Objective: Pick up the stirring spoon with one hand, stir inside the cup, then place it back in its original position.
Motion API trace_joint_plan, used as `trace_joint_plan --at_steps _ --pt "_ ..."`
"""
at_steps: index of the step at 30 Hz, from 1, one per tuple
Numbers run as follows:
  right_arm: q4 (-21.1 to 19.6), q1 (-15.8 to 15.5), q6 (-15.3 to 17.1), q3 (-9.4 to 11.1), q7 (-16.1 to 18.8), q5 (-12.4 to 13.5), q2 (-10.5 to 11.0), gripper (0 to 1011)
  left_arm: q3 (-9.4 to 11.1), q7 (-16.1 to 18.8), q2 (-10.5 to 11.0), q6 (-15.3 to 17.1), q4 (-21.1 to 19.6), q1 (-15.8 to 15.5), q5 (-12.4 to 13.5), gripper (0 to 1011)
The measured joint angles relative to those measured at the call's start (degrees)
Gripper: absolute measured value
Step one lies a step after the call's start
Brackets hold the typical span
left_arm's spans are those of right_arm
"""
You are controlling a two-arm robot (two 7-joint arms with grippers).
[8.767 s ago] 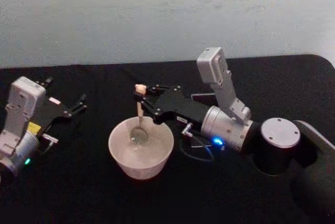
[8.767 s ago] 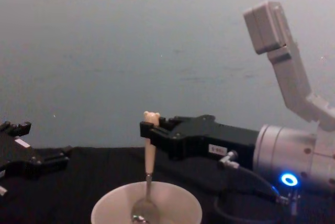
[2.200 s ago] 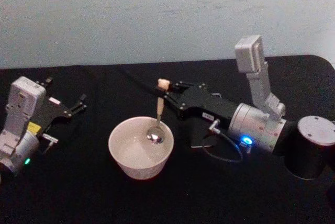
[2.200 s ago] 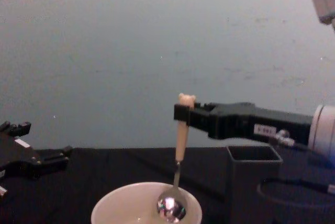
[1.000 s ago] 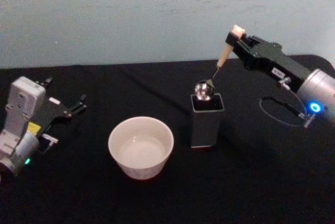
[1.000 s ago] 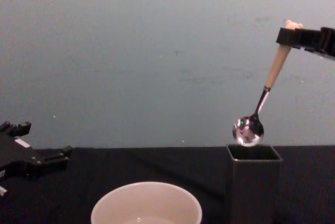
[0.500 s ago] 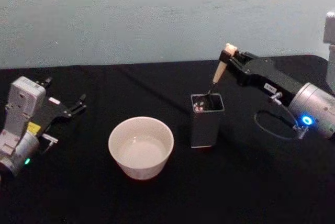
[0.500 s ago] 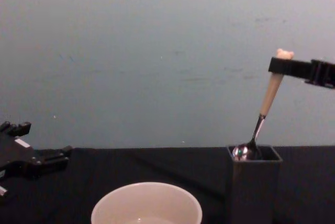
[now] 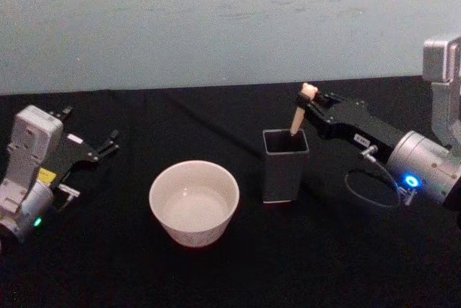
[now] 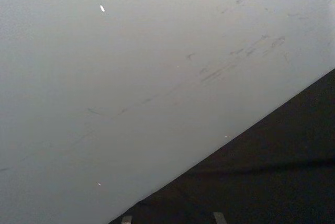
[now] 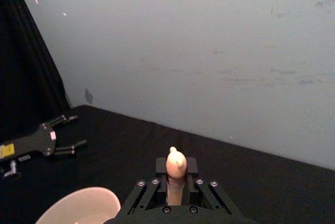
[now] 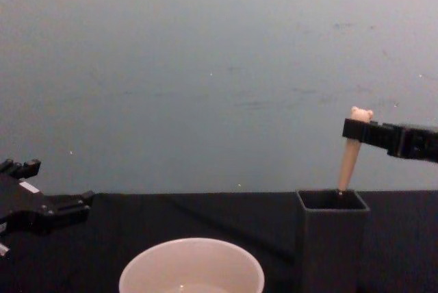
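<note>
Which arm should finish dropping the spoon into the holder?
Right. The right gripper is shut on the stirring spoon, whose bowl is already inside the dark holder. The left gripper sits open at the far left of the table.

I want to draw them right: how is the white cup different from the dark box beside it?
The cup is round and cream-white; the box is square and dark grey. The cup is wide and low; the box is narrower and taller. The box holds the spoon, gripped by the right gripper; the cup holds none. Both stand open-topped on the black table. The left gripper rests aside, open.
</note>
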Motion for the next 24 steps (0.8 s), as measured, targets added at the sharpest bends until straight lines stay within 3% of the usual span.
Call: trace_joint_plan --at_steps 24 --pt "4.0 0.4 1.7 -0.7 -0.1 -4.1 -2.4 214 0.0 0.0 0.0 0.0 0.0 0.0 0.0 1001"
